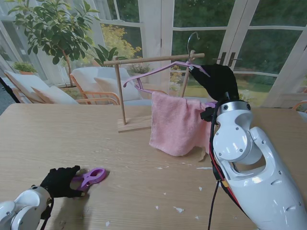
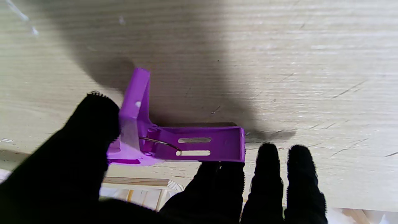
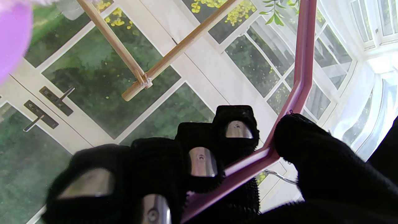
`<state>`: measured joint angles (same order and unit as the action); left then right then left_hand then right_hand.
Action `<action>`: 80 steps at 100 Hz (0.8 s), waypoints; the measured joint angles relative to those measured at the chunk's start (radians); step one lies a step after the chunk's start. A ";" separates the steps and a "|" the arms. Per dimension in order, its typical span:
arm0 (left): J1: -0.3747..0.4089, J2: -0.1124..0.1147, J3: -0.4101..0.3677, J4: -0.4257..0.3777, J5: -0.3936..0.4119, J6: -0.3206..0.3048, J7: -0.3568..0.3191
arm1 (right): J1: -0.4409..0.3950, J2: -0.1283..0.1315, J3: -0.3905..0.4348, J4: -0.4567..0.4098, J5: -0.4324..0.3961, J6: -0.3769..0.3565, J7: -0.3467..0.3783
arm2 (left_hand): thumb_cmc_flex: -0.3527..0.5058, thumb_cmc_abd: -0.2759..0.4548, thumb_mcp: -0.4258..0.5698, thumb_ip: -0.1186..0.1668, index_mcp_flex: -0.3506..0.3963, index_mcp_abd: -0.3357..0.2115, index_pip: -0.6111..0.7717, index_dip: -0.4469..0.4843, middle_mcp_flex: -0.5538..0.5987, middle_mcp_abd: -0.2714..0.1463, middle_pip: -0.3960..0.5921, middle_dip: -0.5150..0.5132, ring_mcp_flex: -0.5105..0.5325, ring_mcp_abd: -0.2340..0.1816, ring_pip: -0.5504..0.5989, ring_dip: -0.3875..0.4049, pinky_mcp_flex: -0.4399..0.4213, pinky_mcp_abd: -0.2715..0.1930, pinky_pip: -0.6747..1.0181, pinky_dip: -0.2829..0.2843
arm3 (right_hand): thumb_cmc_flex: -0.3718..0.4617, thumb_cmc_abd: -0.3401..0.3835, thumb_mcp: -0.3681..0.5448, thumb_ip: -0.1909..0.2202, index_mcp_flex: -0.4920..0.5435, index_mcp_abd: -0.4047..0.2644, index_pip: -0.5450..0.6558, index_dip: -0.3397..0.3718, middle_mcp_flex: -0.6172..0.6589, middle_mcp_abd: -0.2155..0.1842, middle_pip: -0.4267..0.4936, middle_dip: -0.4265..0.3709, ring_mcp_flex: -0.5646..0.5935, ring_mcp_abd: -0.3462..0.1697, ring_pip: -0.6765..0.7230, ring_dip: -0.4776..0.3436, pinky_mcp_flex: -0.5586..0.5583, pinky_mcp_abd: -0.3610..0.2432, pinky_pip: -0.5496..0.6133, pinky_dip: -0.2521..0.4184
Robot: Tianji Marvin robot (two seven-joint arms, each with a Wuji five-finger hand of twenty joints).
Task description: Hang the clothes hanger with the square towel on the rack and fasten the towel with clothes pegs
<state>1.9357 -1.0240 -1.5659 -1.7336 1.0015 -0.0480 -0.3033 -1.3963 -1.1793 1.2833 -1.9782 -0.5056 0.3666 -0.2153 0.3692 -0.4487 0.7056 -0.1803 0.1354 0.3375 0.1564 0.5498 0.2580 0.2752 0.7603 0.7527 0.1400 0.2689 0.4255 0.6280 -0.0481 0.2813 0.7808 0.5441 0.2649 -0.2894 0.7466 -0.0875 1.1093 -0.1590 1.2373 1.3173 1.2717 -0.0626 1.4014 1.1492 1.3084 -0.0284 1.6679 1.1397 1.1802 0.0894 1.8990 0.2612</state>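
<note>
The clothes hanger (image 1: 163,70) sits in the upper middle of the stand's view, its purple-pink frame running roughly left to right and sloping down toward the left of the frame, its metal hook (image 1: 192,39) rising above the right end of the rack's crossbar. The pink square towel (image 1: 176,122) drapes over the hanger's lower bar and hangs straight down, its lower edge close to the table (image 1: 144,191). The wooden rack (image 1: 125,91) stands behind it — two uprights and a flat base, the crossbar lying horizontal across the upper middle of the frame.

The right hand (image 1: 217,80), in a black glove, is clenched on the hanger at its right shoulder, just under the hook; the right wrist view shows the hanger (image 3: 300,77) bending at a corner between the fingers (image 3: 236,130) and the thumb.

At the lower left of the stand's view a purple clothes peg (image 1: 90,178) lies on the table, its long axis running left to right. The left hand (image 1: 60,182) is opening around it: in the left wrist view the peg (image 2: 186,146) is between thumb and fingers, its two arms spread in an L — one lying along the table, the other tilted up from the spring.

Small white scraps (image 1: 178,209) dot the table in the lower middle.
</note>
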 measured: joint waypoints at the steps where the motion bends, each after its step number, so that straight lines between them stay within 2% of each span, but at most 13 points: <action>1: 0.000 0.000 0.000 -0.002 0.001 0.002 -0.006 | 0.000 0.000 0.000 0.000 0.000 0.000 0.000 | 0.001 0.002 -0.002 0.000 0.000 0.000 -0.023 -0.010 -0.006 0.000 0.000 -0.003 -0.008 0.000 -0.018 -0.010 -0.005 0.000 -0.020 -0.013 | 0.000 0.000 0.000 0.000 0.000 0.000 0.000 0.000 0.000 0.000 0.000 0.000 0.000 0.000 0.000 0.000 0.000 0.000 0.000 0.000; 5: 0.001 0.000 -0.002 -0.012 0.002 0.011 -0.026 | -0.001 0.000 0.000 0.000 0.000 0.000 0.000 | -0.020 0.016 -0.006 0.000 0.000 0.000 -0.095 -0.070 -0.017 -0.002 0.000 -0.034 -0.033 0.000 -0.083 -0.060 -0.010 0.000 -0.110 -0.050 | 0.000 0.000 0.000 0.000 0.000 0.000 0.000 0.000 0.000 0.000 0.000 0.000 0.000 0.000 0.000 0.000 0.000 0.000 0.000 0.000; 7: 0.002 0.001 -0.002 -0.016 0.003 0.016 -0.031 | -0.001 0.000 0.001 0.000 0.000 0.000 0.000 | -0.029 0.018 -0.008 0.000 0.000 0.000 -0.116 -0.106 -0.021 -0.004 -0.001 -0.095 -0.037 0.000 -0.118 -0.077 -0.012 0.000 -0.156 -0.062 | 0.000 0.000 0.000 0.000 0.000 0.000 0.000 0.000 0.000 0.000 0.000 0.000 0.000 0.000 0.000 0.000 0.000 0.000 0.000 0.000; 8: 0.002 0.001 -0.002 -0.018 0.003 0.019 -0.032 | -0.001 0.000 0.001 0.000 0.000 0.000 0.000 | -0.037 0.019 -0.005 0.000 0.000 0.000 -0.122 -0.126 -0.039 -0.006 -0.067 -0.150 -0.043 -0.001 -0.133 -0.087 -0.014 0.000 -0.178 -0.071 | 0.000 0.000 0.000 0.000 0.000 0.000 0.000 0.000 0.000 0.000 0.000 0.000 0.000 0.000 0.000 0.000 0.000 0.000 0.000 0.000; 9: 0.002 0.001 -0.002 -0.019 0.003 0.021 -0.032 | -0.001 0.000 0.001 0.000 0.000 0.000 0.000 | -0.038 0.021 -0.008 0.000 0.000 0.000 -0.131 -0.144 -0.056 -0.017 -0.246 -0.236 -0.046 -0.001 -0.158 -0.098 -0.018 -0.001 -0.200 -0.073 | 0.000 0.000 0.000 0.000 0.000 0.000 0.000 0.000 0.000 0.000 0.000 0.000 0.000 0.000 0.000 0.000 0.000 0.000 0.000 0.000; 11: 0.003 0.001 -0.002 -0.019 0.002 0.026 -0.032 | -0.001 0.000 0.001 0.000 0.000 0.000 0.000 | -0.042 0.027 -0.007 0.000 0.000 0.000 -0.139 -0.177 -0.085 -0.031 -0.394 -0.293 -0.055 -0.001 -0.169 -0.108 -0.021 -0.001 -0.232 -0.073 | 0.000 0.000 0.000 0.000 0.000 0.000 0.000 0.000 0.000 0.000 0.000 0.000 0.000 0.000 0.000 0.000 0.000 0.000 0.000 0.000; 15: 0.005 0.000 -0.002 -0.018 0.000 0.034 -0.030 | -0.002 0.000 0.001 -0.001 0.000 0.000 0.000 | -0.051 0.030 -0.001 0.000 0.000 0.000 -0.148 -0.226 -0.098 -0.032 -0.561 -0.361 -0.058 -0.001 -0.212 -0.123 -0.023 -0.001 -0.276 -0.073 | 0.000 0.000 0.000 0.000 0.000 0.000 0.000 0.000 0.000 0.000 0.000 0.000 0.000 0.000 0.000 0.000 0.000 0.000 0.000 0.000; 20: 0.009 0.000 -0.002 -0.016 -0.004 0.039 -0.027 | -0.002 0.000 0.002 -0.001 0.000 0.000 0.000 | -0.091 0.029 0.026 0.000 0.000 0.000 -0.157 -0.276 -0.112 -0.033 -0.655 -0.390 -0.066 -0.001 -0.246 -0.136 -0.026 -0.001 -0.316 -0.073 | 0.000 0.000 0.000 0.000 0.000 0.000 0.000 0.000 0.000 0.000 0.000 0.000 0.000 0.000 0.000 0.000 0.000 0.000 0.000 0.000; 31: 0.021 -0.002 -0.010 -0.015 0.003 0.039 -0.028 | -0.002 0.000 0.002 -0.001 0.001 0.000 0.001 | -0.114 0.023 0.058 0.000 0.000 0.000 -0.159 -0.314 -0.122 -0.038 -0.699 -0.396 -0.069 -0.003 -0.277 -0.136 -0.028 -0.002 -0.353 -0.073 | 0.000 0.000 0.000 0.000 0.000 0.000 0.000 0.000 0.000 0.000 0.000 0.000 0.000 0.000 0.000 0.000 0.000 0.000 0.000 0.000; 54: 0.048 -0.004 -0.033 -0.014 0.018 0.038 -0.021 | -0.002 0.000 0.003 -0.001 0.002 0.000 0.001 | -0.114 0.002 0.105 0.000 0.000 0.000 -0.159 -0.329 -0.122 -0.044 -0.703 -0.395 -0.069 -0.019 -0.280 -0.136 -0.029 -0.004 -0.364 -0.056 | 0.000 -0.001 0.000 0.011 0.000 0.000 0.000 0.000 0.000 0.000 0.000 0.000 0.000 0.000 0.000 0.000 0.000 0.000 0.000 0.000; 63: 0.053 -0.005 -0.038 -0.005 0.017 0.034 -0.005 | -0.001 0.000 0.002 -0.001 0.004 0.000 0.002 | -0.113 -0.007 0.105 0.000 0.000 0.000 -0.159 -0.329 -0.122 -0.052 -0.703 -0.349 -0.069 -0.034 -0.280 -0.136 -0.029 -0.005 -0.364 -0.047 | 0.000 -0.001 0.000 0.011 0.000 0.000 0.000 0.000 0.000 0.000 0.000 0.000 0.000 0.000 0.000 0.000 0.000 0.000 0.000 0.000; 76: 0.052 -0.005 -0.037 0.008 0.017 0.027 0.018 | 0.001 0.000 0.000 0.001 0.006 0.000 0.002 | -0.111 -0.008 0.104 0.000 -0.002 0.000 -0.152 -0.242 -0.122 -0.054 -0.703 -0.312 -0.069 -0.034 -0.269 -0.136 -0.028 -0.005 -0.345 -0.036 | 0.000 -0.006 0.000 0.011 0.001 0.000 0.000 0.000 0.000 0.000 0.000 0.000 0.000 0.000 0.000 0.001 0.000 0.000 0.000 0.000; 80: 0.051 -0.005 -0.034 0.013 0.018 0.025 0.026 | 0.002 0.000 -0.001 0.001 0.006 0.000 0.002 | -0.111 -0.008 0.103 0.000 -0.002 0.000 -0.145 -0.214 -0.122 -0.054 -0.703 -0.309 -0.069 -0.039 -0.268 -0.135 -0.028 -0.006 -0.339 -0.036 | 0.000 -0.009 0.000 0.029 0.002 0.000 0.000 0.000 0.001 0.000 0.000 0.000 0.000 0.000 0.001 0.001 0.000 0.000 0.000 0.000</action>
<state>1.9865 -1.0287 -1.6004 -1.7209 1.0196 -0.0228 -0.2772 -1.3943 -1.1794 1.2824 -1.9772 -0.4996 0.3666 -0.2138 0.2587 -0.4566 0.8091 -0.1803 0.1337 0.3376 0.0113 0.3358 0.1358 0.2208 0.0578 0.4433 0.0710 0.2294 0.1579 0.4931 -0.0757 0.2758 0.4418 0.5082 0.2649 -0.2985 0.7466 -0.0585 1.1110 -0.1586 1.2373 1.3173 1.2723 -0.0626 1.4014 1.1492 1.3087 -0.0285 1.6685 1.1405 1.1805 0.0894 1.8992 0.2612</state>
